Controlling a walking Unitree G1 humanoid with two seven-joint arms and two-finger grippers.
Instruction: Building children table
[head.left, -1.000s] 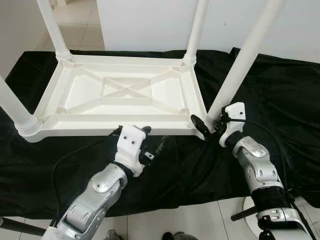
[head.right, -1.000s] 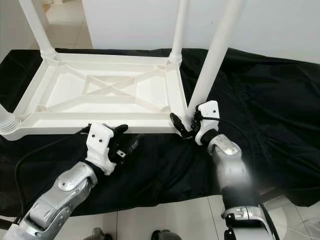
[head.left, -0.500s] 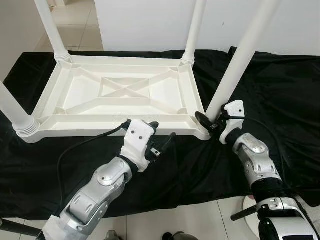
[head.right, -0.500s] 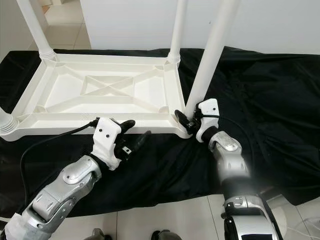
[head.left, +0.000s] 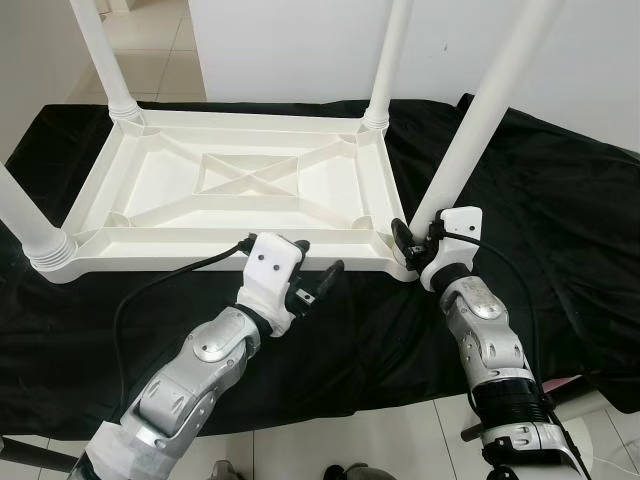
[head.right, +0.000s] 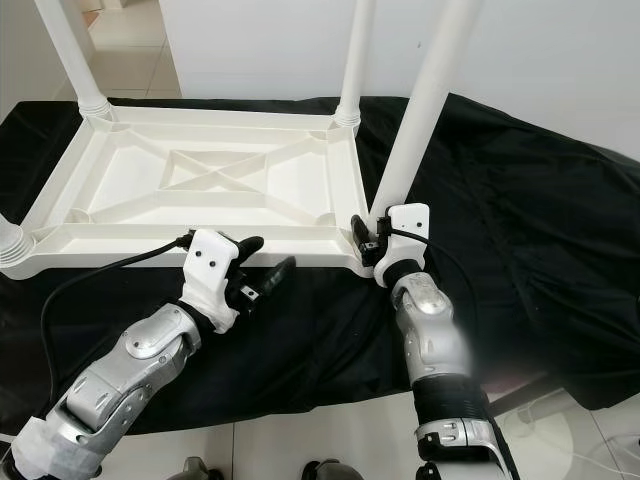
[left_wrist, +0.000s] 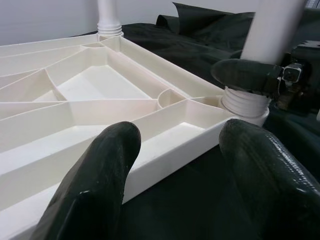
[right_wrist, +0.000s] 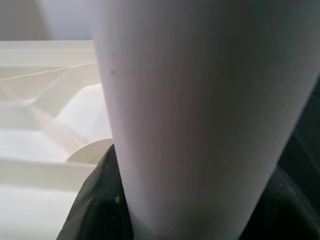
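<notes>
White table (head.left: 240, 185) is being kept upside down on a black cloth (head.left: 560, 220), legs pointing up. Near-right leg (head.left: 470, 130) is being clamped at its base by the right gripper (head.left: 412, 240). Left gripper (head.left: 315, 275), fingers spread, is being held at the table's near rim.

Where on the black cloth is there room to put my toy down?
The black cloth lies bare right of the upturned white plastic table, and along its near edge. It is crowded between the left gripper and the right gripper at the near-right white leg.
</notes>
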